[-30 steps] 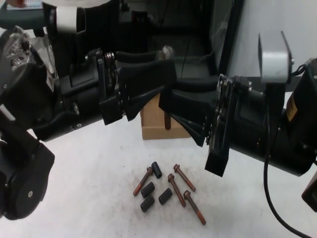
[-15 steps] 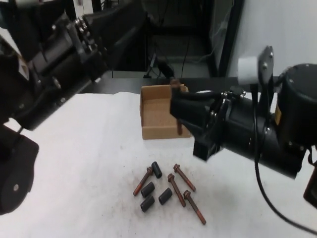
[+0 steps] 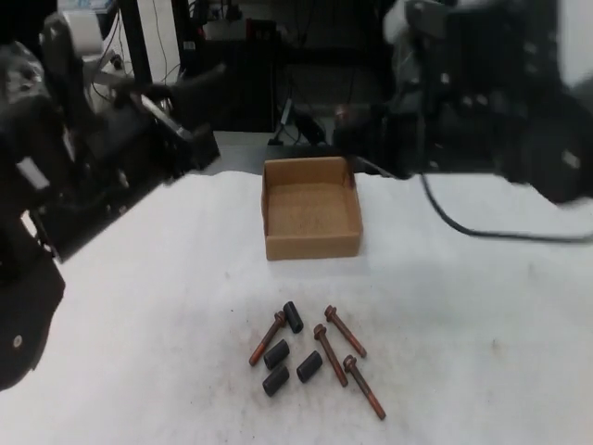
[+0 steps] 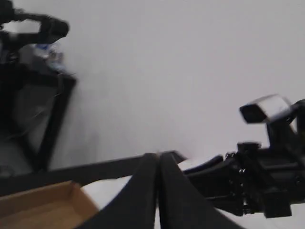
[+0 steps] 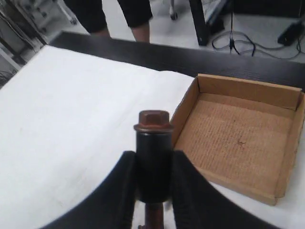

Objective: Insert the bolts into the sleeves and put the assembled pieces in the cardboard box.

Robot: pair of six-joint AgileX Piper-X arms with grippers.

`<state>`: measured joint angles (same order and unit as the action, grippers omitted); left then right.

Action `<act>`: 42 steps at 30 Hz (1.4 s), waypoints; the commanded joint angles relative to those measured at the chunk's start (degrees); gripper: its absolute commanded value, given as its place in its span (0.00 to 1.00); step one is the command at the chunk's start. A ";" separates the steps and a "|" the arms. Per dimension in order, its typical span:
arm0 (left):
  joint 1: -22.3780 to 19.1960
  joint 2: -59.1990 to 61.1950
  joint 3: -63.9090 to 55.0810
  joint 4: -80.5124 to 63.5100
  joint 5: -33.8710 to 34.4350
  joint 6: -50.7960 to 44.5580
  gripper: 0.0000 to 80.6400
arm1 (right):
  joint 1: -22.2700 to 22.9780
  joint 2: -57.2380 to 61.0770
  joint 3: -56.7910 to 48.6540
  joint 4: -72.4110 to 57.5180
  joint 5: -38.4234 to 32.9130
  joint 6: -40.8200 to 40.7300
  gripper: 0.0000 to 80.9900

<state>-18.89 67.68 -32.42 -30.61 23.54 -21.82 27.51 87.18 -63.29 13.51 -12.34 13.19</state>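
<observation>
Up near the cardboard box, the right gripper pinches an assembled piece across its black sleeve, copper bolt head standing proud. The left gripper has fingers pressed together on nothing. Loose bolts and sleeves lie on the bench at 6 o'clock from the box. Judged small, stiff and light, with a smooth sleeve and a bolt likely to slide out if tipped: grip the sleeve mid-length, head up.
</observation>
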 commanded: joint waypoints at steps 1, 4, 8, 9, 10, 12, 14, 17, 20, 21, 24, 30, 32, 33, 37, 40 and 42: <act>0.17 -0.68 -0.27 8.90 -6.84 2.84 0.00 | -0.19 6.80 -7.78 4.94 -0.01 -1.64 0.01; 0.17 -0.68 -0.27 17.40 -11.52 5.47 0.00 | -0.19 14.05 -16.97 10.31 0.27 -3.02 0.01; 0.17 -0.68 -0.27 25.37 -14.64 9.68 0.00 | -0.37 23.12 -27.91 16.60 2.02 -4.66 0.01; 0.17 -0.68 -0.27 26.97 -15.24 10.71 0.00 | -0.51 25.25 -30.42 17.91 3.08 -5.42 0.01; 0.17 -0.68 -0.27 28.28 -15.53 11.42 0.00 | -0.78 27.24 -32.73 19.30 3.83 -5.57 0.01; 0.17 -0.68 -0.27 30.01 -15.80 12.12 0.00 | -1.15 30.56 -36.36 21.25 3.87 -5.56 0.01; 0.17 -0.68 -0.27 30.61 -15.80 12.77 0.00 | -1.59 33.20 -39.14 22.83 3.87 -5.47 0.01; 0.17 -0.68 -0.27 31.21 -15.80 12.82 0.00 | -2.31 36.22 -41.73 23.94 3.87 -5.47 0.01; 0.17 -0.68 -0.27 31.21 -15.80 12.82 0.00 | -2.85 37.19 -41.96 23.14 5.01 -5.47 0.01; 0.17 -0.68 -0.27 31.21 -15.80 12.82 0.00 | -3.01 37.46 -41.96 23.12 5.56 -5.47 0.00; 0.17 -0.68 -0.27 31.21 -15.80 12.82 0.00 | -3.45 37.70 -41.96 22.60 5.56 -5.80 0.12; 0.17 -0.68 -0.27 31.21 -15.80 12.82 0.00 | -3.76 37.70 -41.96 21.57 5.56 -5.97 0.48; 0.17 -0.68 -0.27 31.19 -14.95 12.82 0.00 | -3.76 37.70 -41.96 21.59 5.56 -5.97 0.47; 0.17 -0.68 -0.27 31.19 -14.03 12.82 0.00 | -3.76 37.55 -41.96 21.71 5.56 -5.97 0.45; 0.17 -0.68 -0.27 31.19 -10.41 12.82 0.00 | -3.76 36.64 -41.96 23.60 5.56 -5.77 0.30; -0.22 -0.68 -0.27 31.82 -7.85 16.76 0.00 | -3.91 34.30 -42.07 29.36 5.56 -4.94 0.03; -0.86 -0.68 -0.27 34.13 -6.43 22.38 0.00 | -4.32 32.46 -41.95 33.24 3.12 -0.87 0.00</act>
<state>-19.10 67.71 -32.42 1.83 15.31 -4.02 23.65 122.13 -104.67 44.78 -7.41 9.59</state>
